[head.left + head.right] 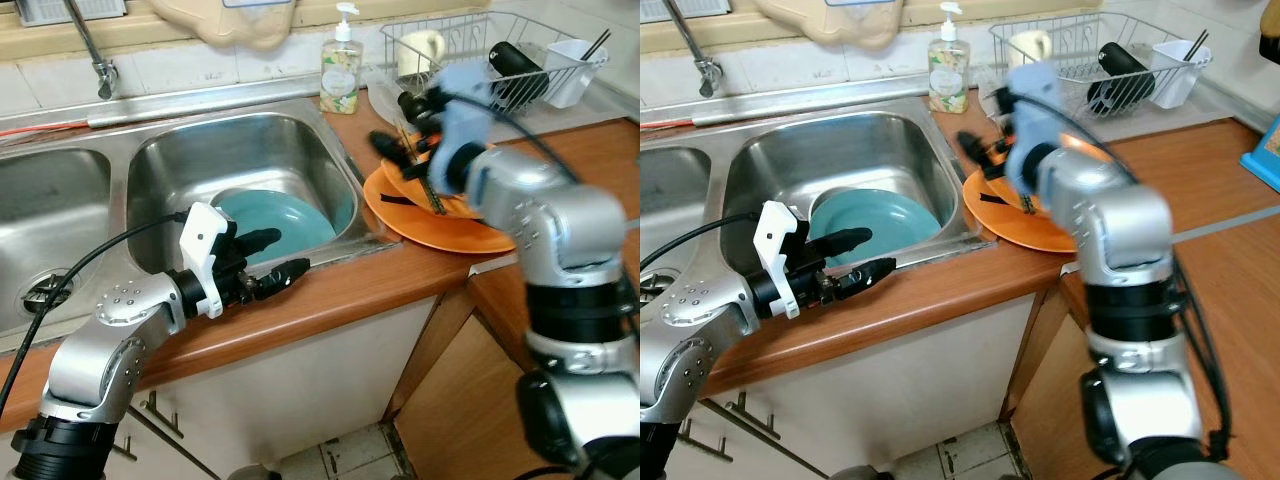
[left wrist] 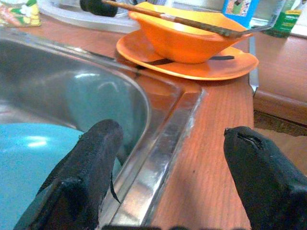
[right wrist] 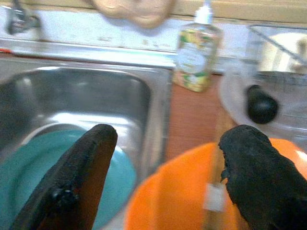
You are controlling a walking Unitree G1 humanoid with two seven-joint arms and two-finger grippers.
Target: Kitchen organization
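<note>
A teal plate point(image 1: 280, 215) lies tilted in the right sink basin point(image 1: 190, 160). My left gripper point(image 1: 284, 257) is open at the basin's front rim, one finger over the plate and the other over the wooden counter edge. On the counter to the right sits an orange bowl point(image 2: 187, 40) on an orange plate point(image 1: 455, 232), with a wooden-handled utensil point(image 2: 168, 17) lying across the bowl. Blurred, my right gripper point(image 1: 400, 125) hovers open just above the bowl, and nothing is between its fingers point(image 3: 254, 163).
A soap bottle point(image 1: 341, 70) stands behind the sink's right corner. A wire dish rack point(image 1: 480, 40) at the back right holds a cup, a black item and a white utensil holder point(image 1: 572, 70). The faucet point(image 1: 95, 50) and the left basin point(image 1: 50, 220) are to the left.
</note>
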